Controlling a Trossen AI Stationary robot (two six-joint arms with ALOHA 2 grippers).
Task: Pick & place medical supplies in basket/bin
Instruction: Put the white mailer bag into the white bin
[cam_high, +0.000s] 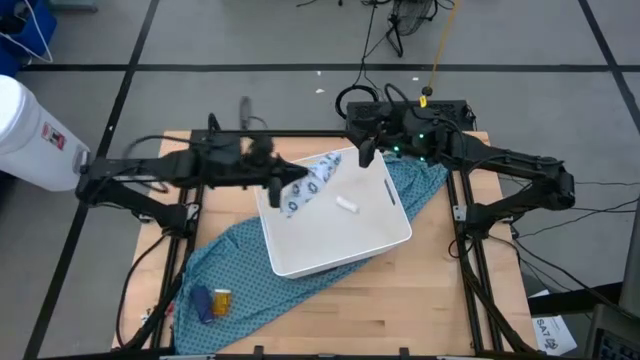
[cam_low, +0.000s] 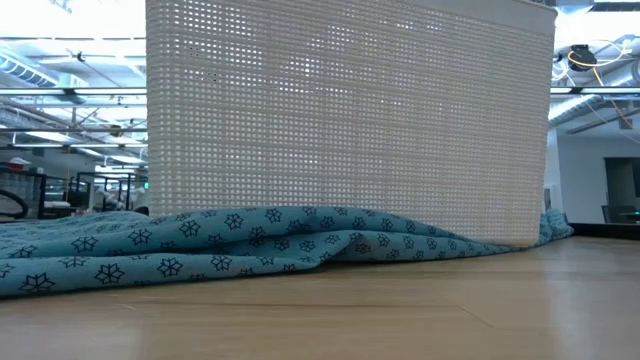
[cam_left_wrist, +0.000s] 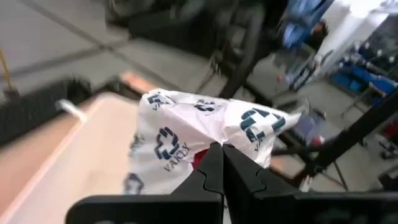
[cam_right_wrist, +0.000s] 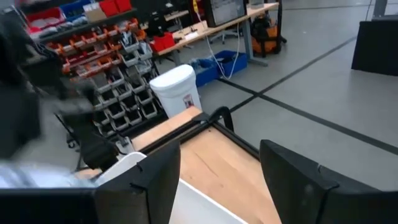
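The white tub (cam_high: 340, 235) stands on the teal cloth (cam_high: 240, 270); in the low view its perforated wall (cam_low: 350, 120) fills the picture. My left gripper (cam_high: 281, 192) is shut on a crinkled white packet with dark blue marks (cam_high: 308, 183) over the tub's left far part. My right gripper (cam_high: 366, 152) hangs open at the tub's far rim and touches nothing. A tiny white tube (cam_high: 347, 205) lies on the tub's floor. A dark blue object (cam_high: 203, 302) and a small orange bottle (cam_high: 222, 298) lie on the cloth near the table's near left corner. My left gripper (cam_left_wrist: 221, 148) pinches the packet's near edge (cam_left_wrist: 208, 138) between its two shut fingers, coming roughly level from the table's left. The packet (cam_left_wrist: 205, 121) sticks out beyond the fingertips, lifted clear above the tub.
A white cylindrical container with a red label (cam_high: 30, 130) stands off the table's left far corner, also in the right wrist view (cam_right_wrist: 177, 90). The cloth (cam_low: 200, 245) bunches under the tub's near side. Bare wood (cam_high: 470, 290) shows at the table's right near part.
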